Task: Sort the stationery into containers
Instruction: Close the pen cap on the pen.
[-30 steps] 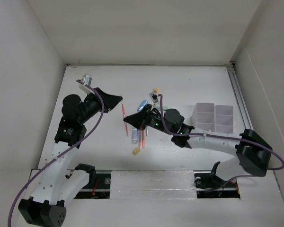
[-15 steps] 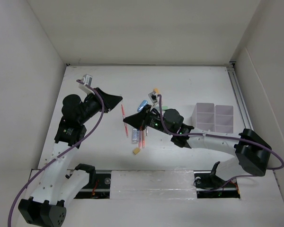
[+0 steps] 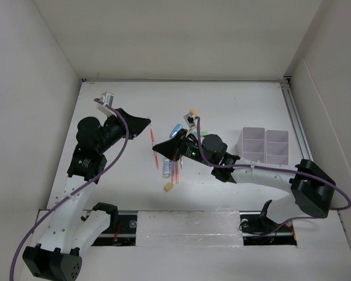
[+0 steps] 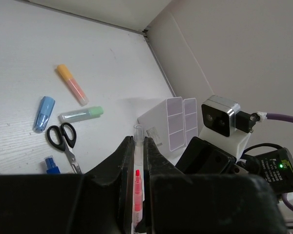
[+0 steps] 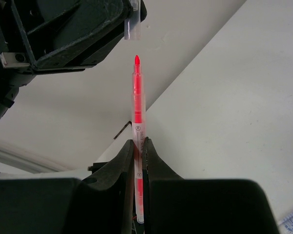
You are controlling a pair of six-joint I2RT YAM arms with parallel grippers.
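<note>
My right gripper [image 5: 138, 146] is shut on a thin red pen [image 5: 136, 102], which points up at a clear pen cap [image 5: 131, 24]. My left gripper [image 4: 136, 139] is shut on that clear cap [image 4: 136, 132]; a small gap separates pen tip and cap. From above, the red pen [image 3: 152, 139] spans between the left gripper [image 3: 148, 122] and the right gripper [image 3: 156, 150]. On the table lie an orange marker [image 4: 72, 85], a green marker [image 4: 81, 114], a blue-capped glue bottle [image 4: 43, 107] and black-handled scissors [image 4: 62, 139]. The containers [image 3: 264, 145] stand at the right.
More red pens [image 3: 176, 171], a blue marker [image 3: 167, 166] and a yellow eraser [image 3: 169, 187] lie under the right arm. White walls enclose the table. The right wrist's camera [image 4: 222, 117] sits close in front of the left gripper.
</note>
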